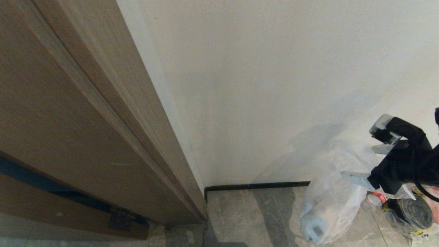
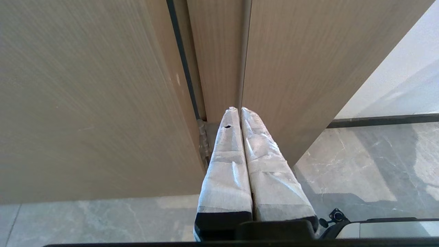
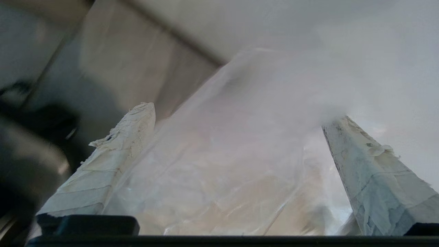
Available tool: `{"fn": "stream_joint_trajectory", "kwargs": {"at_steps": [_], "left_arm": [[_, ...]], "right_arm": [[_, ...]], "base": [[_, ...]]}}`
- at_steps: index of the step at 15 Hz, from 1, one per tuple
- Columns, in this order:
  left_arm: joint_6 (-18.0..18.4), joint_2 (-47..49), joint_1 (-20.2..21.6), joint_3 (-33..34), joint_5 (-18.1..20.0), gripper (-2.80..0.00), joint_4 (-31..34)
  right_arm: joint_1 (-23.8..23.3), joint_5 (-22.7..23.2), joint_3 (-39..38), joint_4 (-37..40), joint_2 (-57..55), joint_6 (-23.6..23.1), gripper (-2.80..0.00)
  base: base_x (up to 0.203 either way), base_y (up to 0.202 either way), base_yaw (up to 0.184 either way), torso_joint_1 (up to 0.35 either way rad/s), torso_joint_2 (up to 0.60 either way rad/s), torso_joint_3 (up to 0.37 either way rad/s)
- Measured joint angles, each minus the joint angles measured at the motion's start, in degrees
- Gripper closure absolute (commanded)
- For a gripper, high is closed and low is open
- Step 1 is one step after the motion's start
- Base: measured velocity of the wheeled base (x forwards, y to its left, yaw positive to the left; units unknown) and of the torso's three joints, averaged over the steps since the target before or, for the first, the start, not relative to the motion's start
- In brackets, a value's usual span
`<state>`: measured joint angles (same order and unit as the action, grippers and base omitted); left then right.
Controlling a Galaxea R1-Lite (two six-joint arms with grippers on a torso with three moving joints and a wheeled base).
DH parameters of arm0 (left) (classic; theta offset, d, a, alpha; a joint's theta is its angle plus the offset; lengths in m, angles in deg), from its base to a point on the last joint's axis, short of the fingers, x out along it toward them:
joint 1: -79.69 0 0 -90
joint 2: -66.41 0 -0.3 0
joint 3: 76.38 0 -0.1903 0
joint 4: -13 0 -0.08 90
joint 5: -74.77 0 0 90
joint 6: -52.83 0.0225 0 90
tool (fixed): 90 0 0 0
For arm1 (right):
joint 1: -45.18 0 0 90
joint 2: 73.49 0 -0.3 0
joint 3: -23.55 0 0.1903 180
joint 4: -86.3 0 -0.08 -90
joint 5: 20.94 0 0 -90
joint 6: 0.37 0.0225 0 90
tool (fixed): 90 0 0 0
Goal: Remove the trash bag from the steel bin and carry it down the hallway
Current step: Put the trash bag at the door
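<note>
Against the wall at lower right, I see the trash bag (image 1: 331,202) on the floor (image 1: 247,219). My right gripper (image 1: 365,164) has its fingers (image 3: 113,154) spread wide, straddling the bag's upper film, gripping nothing. Left gripper (image 2: 239,109) parked, fingers together, far off by the door (image 1: 68,113).
</note>
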<state>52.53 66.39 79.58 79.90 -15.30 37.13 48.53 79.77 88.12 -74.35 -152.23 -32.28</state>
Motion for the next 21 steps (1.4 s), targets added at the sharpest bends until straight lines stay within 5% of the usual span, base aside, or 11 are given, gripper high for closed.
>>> {"fn": "stream_joint_trajectory", "kwargs": {"at_steps": [3,7,13,14,15,17,21], "left_arm": [[0.00,0.00,0.01,0.00,0.00,0.00,0.03],[-0.02,0.00,0.01,0.00,0.02,0.00,0.03],[-0.02,0.00,0.01,0.00,0.01,0.00,0.00],[-0.01,0.00,0.01,0.00,0.00,0.00,0.00],[-0.02,0.00,0.01,0.00,0.00,0.00,0.00],[0.00,0.00,0.06,0.00,0.02,0.00,0.03],[-0.01,0.00,0.01,0.00,0.01,0.00,0.03]], "right_arm": [[-0.26,-3.52,2.29,0.61,-0.20,-1.43,-2.80],[0.34,-1.56,11.11,2.86,-0.31,-1.33,-2.80],[-0.65,-4.67,5.21,4.41,-0.62,1.07,-2.80],[-1.79,-4.73,4.42,5.71,0.09,4.27,-1.17],[-2.54,-4.85,3.79,6.52,1.06,8.16,0.00],[-2.43,-4.86,3.04,7.55,3.36,14.66,0.00],[-1.82,-4.82,-0.06,13.02,10.56,16.32,0.00]], "base": [[0.000,0.000,0.000,0.000,0.00,0.000],[0.000,0.000,0.000,0.000,0.00,0.000],[0.000,0.000,0.000,0.000,0.00,0.000],[0.000,0.000,0.000,0.000,0.00,0.000],[0.000,0.000,0.000,0.000,0.00,0.000],[0.000,0.000,0.000,0.000,0.00,0.000],[0.000,0.000,0.000,0.000,0.00,0.000]]}}
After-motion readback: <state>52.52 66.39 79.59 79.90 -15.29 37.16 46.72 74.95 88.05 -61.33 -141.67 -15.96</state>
